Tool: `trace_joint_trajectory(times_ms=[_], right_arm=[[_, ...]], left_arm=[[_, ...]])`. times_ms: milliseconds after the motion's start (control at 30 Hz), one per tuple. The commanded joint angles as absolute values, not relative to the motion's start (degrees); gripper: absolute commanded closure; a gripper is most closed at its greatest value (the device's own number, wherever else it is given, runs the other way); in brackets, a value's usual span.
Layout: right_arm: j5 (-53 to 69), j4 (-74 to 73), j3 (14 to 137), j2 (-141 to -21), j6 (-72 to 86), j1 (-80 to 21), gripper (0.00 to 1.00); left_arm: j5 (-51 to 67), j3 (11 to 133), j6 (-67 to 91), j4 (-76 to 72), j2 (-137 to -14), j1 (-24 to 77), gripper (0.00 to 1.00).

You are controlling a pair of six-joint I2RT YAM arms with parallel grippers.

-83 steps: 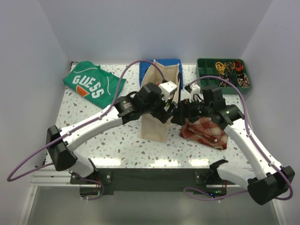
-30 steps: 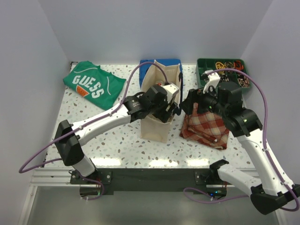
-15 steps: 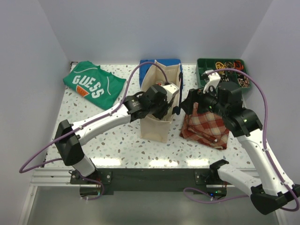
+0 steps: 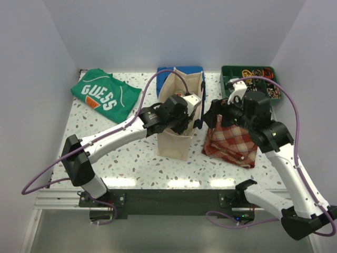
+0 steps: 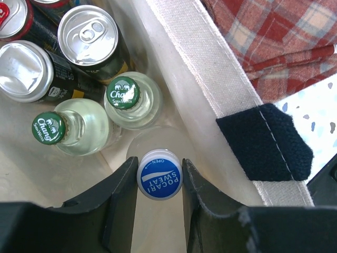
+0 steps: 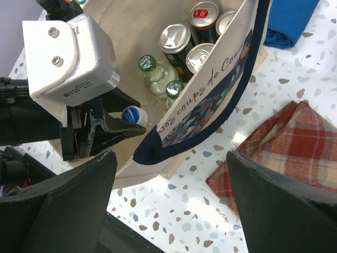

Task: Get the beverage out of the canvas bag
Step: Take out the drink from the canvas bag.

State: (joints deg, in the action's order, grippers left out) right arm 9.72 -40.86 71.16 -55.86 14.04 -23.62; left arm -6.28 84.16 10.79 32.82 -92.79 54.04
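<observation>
A speckled worktop seen from above, with two white robot arms reaching in from its near edge. The canvas bag, an upright cream tote with dark navy handles, stands near the middle of the worktop, a little toward the far edge, its mouth open. The left arm reaches down into the bag. Its wrist view shows the left pincer closed on the blue-capped bottle, one black finger pressed against each side of the cap. This bottle stands upright against the bag's inner wall on the side nearest the right edge of the worktop. Just beside it stand two green-capped glass bottles, also upright, and past them several cans with silver tops. The right pincer hangs above the bag's rim on the side facing the right edge, its fingers spread wide and holding nothing; a navy handle lies below the gap. A red plaid cloth lies crumpled between the bag and the right edge. A folded blue cloth sits behind the bag at the far edge. A green T-shirt lies in the far left corner, and a green tray of small items sits in the far right corner.
</observation>
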Motion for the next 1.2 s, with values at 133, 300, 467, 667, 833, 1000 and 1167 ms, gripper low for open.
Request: trace_joint_trajectory(times_ms=[133,300,467,667,833,1000,1167], right_arm=[[8.2,-38.6,72.1,-55.5,14.2,-23.6,0.11],[8.0,-38.7,72.1,-55.5,14.2,-23.6,0.11],[7.8,-38.6,71.6,-55.4,14.2,-23.7,0.11],[7.7,-38.4,71.5,-55.5,14.3,-23.7,0.11],[7.4,-38.4,71.1,-55.3,14.3,-23.6,0.11],[7.4,-38.4,70.8,-54.8,14.3,-23.7,0.11],[7.0,-38.3,70.4,-54.8,14.4,-23.7,0.11]], left_arm=[[-6.9,93.9,8.6,31.6,-89.4,54.2,1.00],[-7.3,96.4,7.8,31.5,-89.6,54.2,1.00],[-7.9,96.9,7.5,31.4,-89.2,54.2,1.00],[-9.4,97.0,7.6,31.1,-88.5,54.2,1.00],[-10.3,96.9,7.8,30.4,-87.3,54.2,1.00],[-10.6,97.8,7.8,30.4,-85.7,54.2,1.00],[-10.5,99.3,7.4,31.4,-85.1,54.2,1.00]])
